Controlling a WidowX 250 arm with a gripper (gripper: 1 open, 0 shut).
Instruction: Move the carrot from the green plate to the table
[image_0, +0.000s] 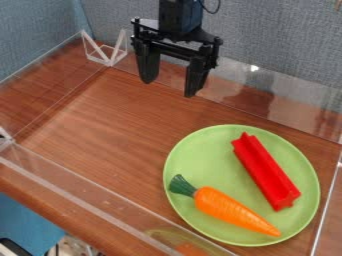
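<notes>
Nearest the camera, one carrot (235, 211) lies on the green plate (205, 152), on the near part of it, its dark green leafy top pointing left toward the plate's rim and its orange tip pointing right. Just beyond it on the same plate lies one long red block (265, 169), set diagonally, apart from the carrot. There is one plate, and it sits on the right side of the table (107, 120), a reddish-brown wood-grain surface with clear walls along its edges.

Farther back, the gripper (174, 72) hangs above the table's far part, well apart from the plate, pointing straight down from the dark arm above it. Its two dark fingers (195, 76) stand spread wide with nothing between them. No writing or brand mark can be read anywhere.
</notes>
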